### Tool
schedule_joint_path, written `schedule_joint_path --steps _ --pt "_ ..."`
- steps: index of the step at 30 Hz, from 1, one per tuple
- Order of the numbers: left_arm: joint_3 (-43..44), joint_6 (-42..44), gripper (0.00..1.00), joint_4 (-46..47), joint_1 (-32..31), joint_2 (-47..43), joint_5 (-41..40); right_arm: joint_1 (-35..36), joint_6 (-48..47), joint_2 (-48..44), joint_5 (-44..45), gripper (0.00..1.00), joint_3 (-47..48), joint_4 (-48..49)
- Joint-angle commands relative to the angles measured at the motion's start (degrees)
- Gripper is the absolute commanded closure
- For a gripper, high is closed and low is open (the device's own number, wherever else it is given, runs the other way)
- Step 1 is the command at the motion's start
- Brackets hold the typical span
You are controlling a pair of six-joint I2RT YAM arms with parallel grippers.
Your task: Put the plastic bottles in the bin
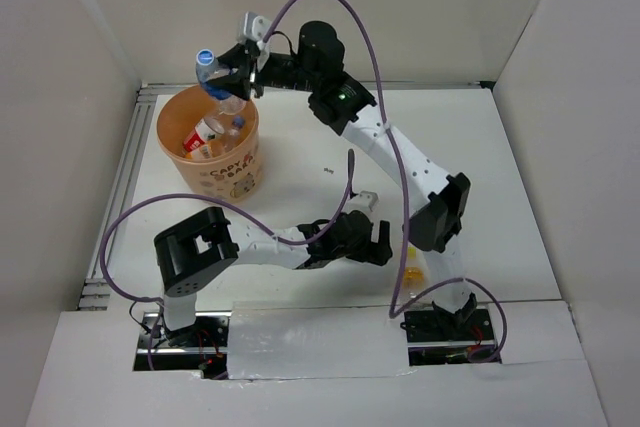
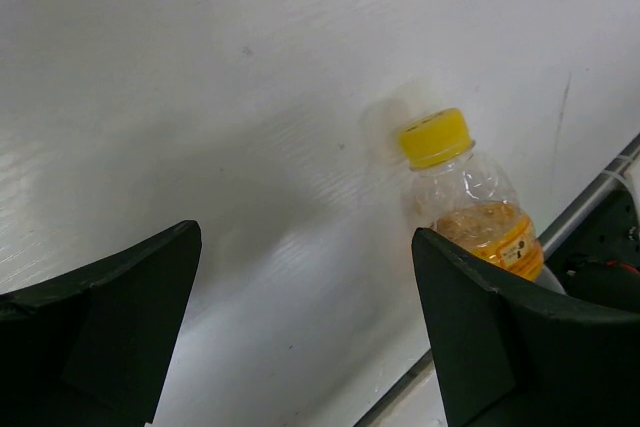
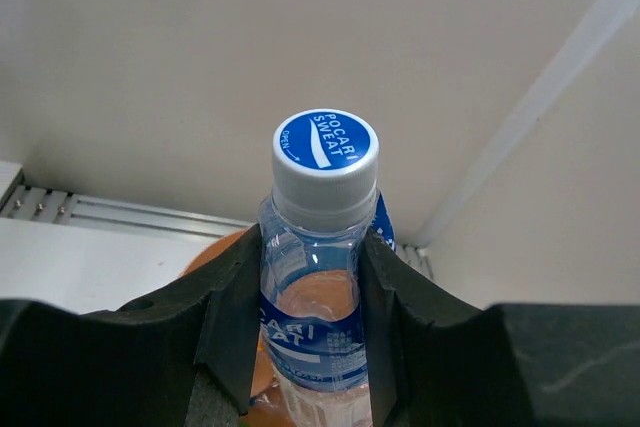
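The bin (image 1: 230, 179) is an orange bucket at the back left of the table, and several plastic bottles (image 1: 205, 134) lie inside it. My right gripper (image 1: 228, 82) hangs over the bin's far rim, shut on a clear bottle (image 3: 318, 297) with a blue label and a blue cap (image 1: 206, 57). In the right wrist view the jaws (image 3: 312, 247) clamp the bottle just below its cap, with the orange bin (image 3: 215, 252) underneath. My left gripper (image 2: 305, 237) stands open and low over the table. A clear bottle (image 2: 475, 209) with an orange label and a yellow cap lies just beyond its right finger (image 2: 480, 337).
White walls close in the table on three sides. A metal rail (image 1: 125, 177) runs along the left edge, beside the bin. The right arm's elbow (image 1: 440, 212) sits over the right middle of the table, and purple cables (image 1: 130, 227) loop above both arms.
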Motion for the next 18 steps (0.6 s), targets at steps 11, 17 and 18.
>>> schedule_joint_path --steps 11,17,18 --pt "2.65 -1.59 0.01 2.70 -0.42 -0.10 -0.08 -7.42 19.28 9.93 -7.35 0.19 5.84 -2.57" --pt "3.59 -0.46 0.01 6.50 -0.95 0.67 5.81 -8.56 18.14 6.24 -6.73 0.00 4.16 -7.22" --pt "4.13 -0.45 0.01 7.19 -0.95 1.29 8.43 -9.17 18.14 5.19 -6.12 0.00 4.16 -8.02"
